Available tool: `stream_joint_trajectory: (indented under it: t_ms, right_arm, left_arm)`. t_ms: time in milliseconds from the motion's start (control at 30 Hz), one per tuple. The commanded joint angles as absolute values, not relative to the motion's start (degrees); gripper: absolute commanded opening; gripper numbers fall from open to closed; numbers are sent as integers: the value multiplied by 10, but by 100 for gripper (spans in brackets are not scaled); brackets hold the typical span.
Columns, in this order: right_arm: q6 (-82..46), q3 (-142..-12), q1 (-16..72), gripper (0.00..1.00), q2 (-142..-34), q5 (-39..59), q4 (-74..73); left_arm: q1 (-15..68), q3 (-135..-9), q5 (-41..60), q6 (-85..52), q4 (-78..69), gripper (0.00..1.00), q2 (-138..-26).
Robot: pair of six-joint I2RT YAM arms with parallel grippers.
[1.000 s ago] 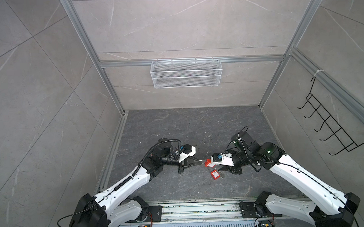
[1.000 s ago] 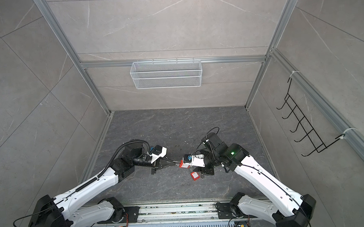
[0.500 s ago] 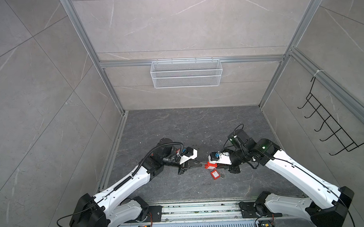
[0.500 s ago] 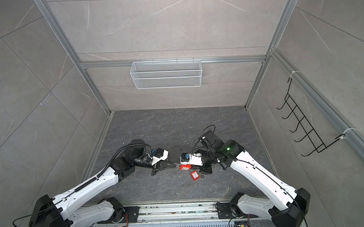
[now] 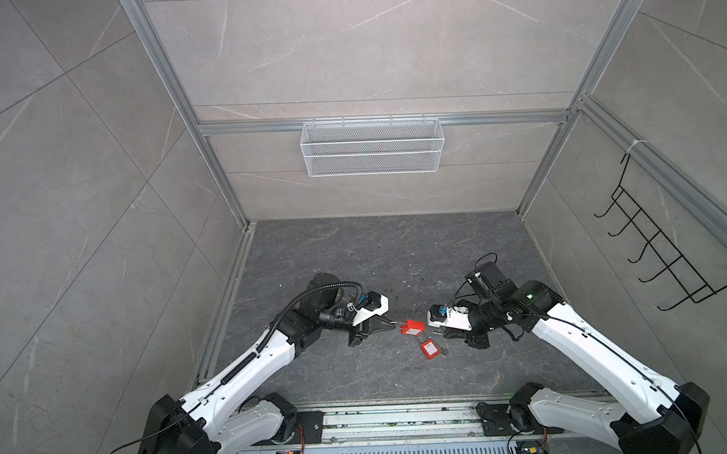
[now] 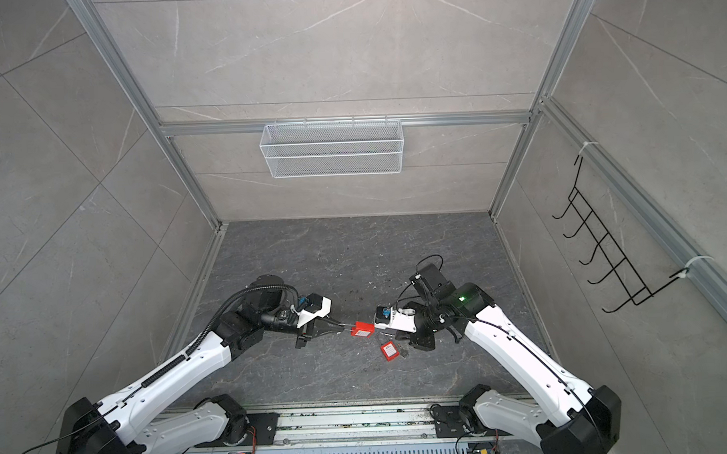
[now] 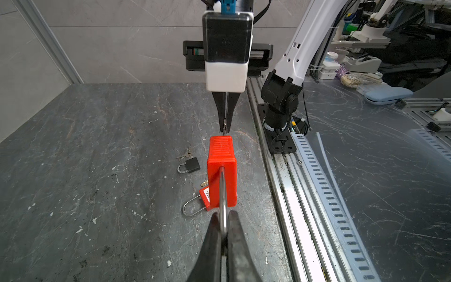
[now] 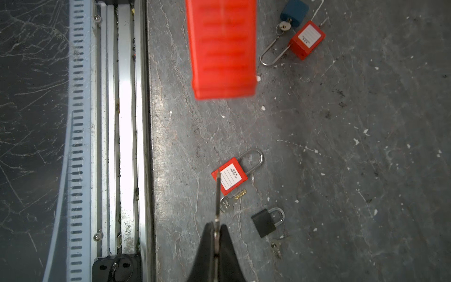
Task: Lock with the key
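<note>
My left gripper [image 7: 223, 214] is shut on the steel shackle [image 7: 222, 195] of a red padlock [image 7: 221, 168] and holds it level above the floor. The padlock shows in both top views [image 5: 413, 327] [image 6: 363, 328]. Facing it, my right gripper [image 8: 216, 225] is shut on a thin metal key [image 8: 217, 195], seen edge-on and pointing at the padlock's body [image 8: 220, 48]. The key's tip stands a short way off the padlock's end. In the left wrist view the right gripper [image 7: 225, 129] hangs just beyond the padlock's far end.
On the dark floor under the grippers lie a second red padlock [image 8: 229, 176] with a loose key [image 8: 229, 201], a black padlock [image 8: 266, 222] with small keys [image 8: 275, 246], and a third red padlock [image 8: 306, 40]. The aluminium rail [image 8: 122, 146] runs along the front edge.
My right gripper's jaws have shut, and the gripper has drawn back a little to the right, away from the red padlock. The left gripper still holds the padlock in about the same place.
</note>
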State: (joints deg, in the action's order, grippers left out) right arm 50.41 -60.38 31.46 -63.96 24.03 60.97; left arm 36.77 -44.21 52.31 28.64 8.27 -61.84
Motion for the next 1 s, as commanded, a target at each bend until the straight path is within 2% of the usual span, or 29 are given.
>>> stream_joint_trajectory:
  t_ms: [0,433,667,967]
  right_arm:
    - [499,-599,301,0,-634,224,628]
    - [192,-624,280,0,-638,82,499]
    - [21,-639,281,0,-648,-28,510]
    - [-117,-578,282,0,-599,-39,494]
  left_arm:
    - [363,-474,526,327,122,0,-614]
    - [360,-649,465,490,476,0,-799]
    - [362,-694,418,498,523,0,-889]
    - [394,-733,365,512,558,0,-984]
